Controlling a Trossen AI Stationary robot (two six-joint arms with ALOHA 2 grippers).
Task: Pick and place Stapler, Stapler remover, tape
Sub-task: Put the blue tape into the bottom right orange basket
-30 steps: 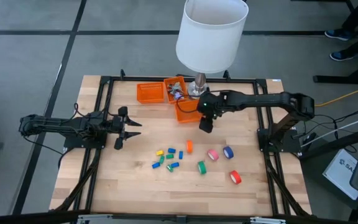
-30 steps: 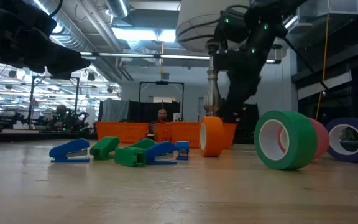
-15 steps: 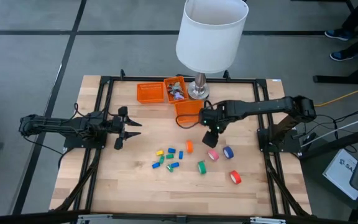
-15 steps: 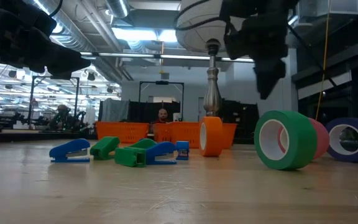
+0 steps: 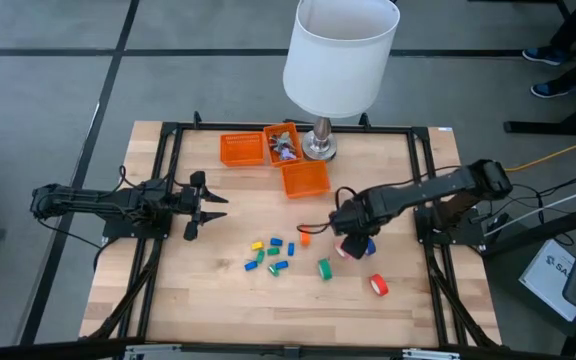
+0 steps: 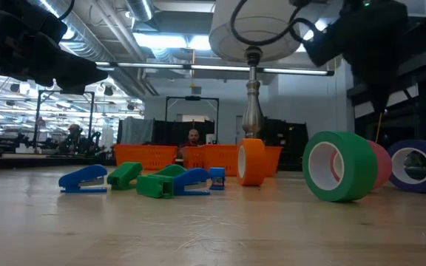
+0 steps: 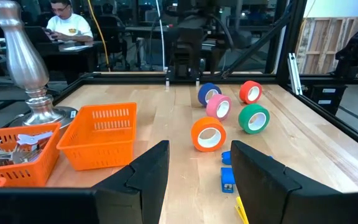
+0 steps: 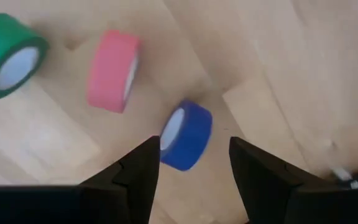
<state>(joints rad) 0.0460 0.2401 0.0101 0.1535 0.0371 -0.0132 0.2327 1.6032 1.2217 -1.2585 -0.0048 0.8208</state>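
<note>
Tape: small blue ring-shaped roll (image 8: 186,135), light and stiff but rollable, below the spread right pincer (image 8: 192,163); pinch across its flat faces.

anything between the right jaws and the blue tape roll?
Nothing. In the right wrist view the right gripper hangs open just above the blue tape roll, with the pink and green tape rolls beside it. The pink roll stands off to the side.

You are looking at two dark, slender jointed arms, the left arm (image 5: 98,200) and right arm (image 5: 438,185). Black cables are looping along both, and each is ending in blocky black jaws.
</note>
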